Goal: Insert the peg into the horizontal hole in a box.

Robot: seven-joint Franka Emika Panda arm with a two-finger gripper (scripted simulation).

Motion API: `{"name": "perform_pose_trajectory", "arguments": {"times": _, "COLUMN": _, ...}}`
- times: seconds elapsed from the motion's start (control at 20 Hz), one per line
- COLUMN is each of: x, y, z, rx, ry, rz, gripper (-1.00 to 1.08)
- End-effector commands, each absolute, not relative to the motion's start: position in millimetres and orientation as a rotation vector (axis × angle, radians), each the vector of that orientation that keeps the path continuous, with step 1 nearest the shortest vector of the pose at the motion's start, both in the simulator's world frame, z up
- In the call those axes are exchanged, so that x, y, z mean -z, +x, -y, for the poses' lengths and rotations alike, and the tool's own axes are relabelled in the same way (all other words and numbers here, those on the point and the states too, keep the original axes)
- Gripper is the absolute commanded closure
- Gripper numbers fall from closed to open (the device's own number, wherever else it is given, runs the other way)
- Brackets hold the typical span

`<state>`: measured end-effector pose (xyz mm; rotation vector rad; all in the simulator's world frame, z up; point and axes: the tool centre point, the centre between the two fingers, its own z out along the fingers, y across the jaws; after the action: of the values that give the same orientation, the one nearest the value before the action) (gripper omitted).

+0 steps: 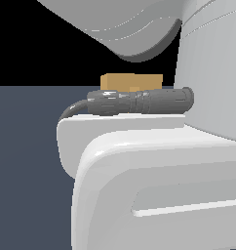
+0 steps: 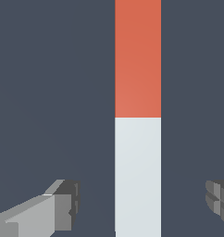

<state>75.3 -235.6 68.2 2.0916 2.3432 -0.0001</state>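
Note:
In the wrist view the peg [image 2: 138,115] lies flat on the dark floor, its orange-red part [image 2: 138,58] at one end and its pale grey-white part [image 2: 138,176] at the other. My gripper [image 2: 141,208] is open, and the pale part lies between its two fingers [image 2: 63,208] without touching either. In the exterior view only the top of the tan box [image 1: 131,82] shows above my arm. The hole is not visible, and the peg and gripper are hidden in that view.
My white arm [image 1: 154,180] with its dark grey cable [image 1: 139,101] fills most of the exterior view and blocks the scene. The dark blue-grey floor [image 1: 27,161] shows at the exterior view's left.

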Motion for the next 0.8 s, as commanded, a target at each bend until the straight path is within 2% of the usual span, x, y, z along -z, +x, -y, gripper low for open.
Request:
{"name": "perform_pose_trajectory", "arguments": {"times": 0.0, "x": -63.3, "y": 75.2, "z": 235.7, "rx": 0.001, "ry": 2.092, "rz": -2.344, "gripper": -0.92}}
{"name": "perform_pose_trajectory", "arguments": {"times": 0.4, "x": -25.3, "y": 75.8, "z": 237.3, "rx": 0.000, "ry": 2.090, "rz": -2.345, "gripper": -0.92}}
{"name": "perform_pose_trajectory", "arguments": {"times": 0.7, "x": -18.7, "y": 77.4, "z": 237.8, "rx": 0.000, "ry": 2.090, "rz": -2.346, "gripper": -0.92}}
{"name": "perform_pose_trajectory", "arguments": {"times": 0.75, "x": -18.7, "y": 77.4, "z": 237.8, "rx": 0.000, "ry": 2.090, "rz": -2.346, "gripper": 1.08}}
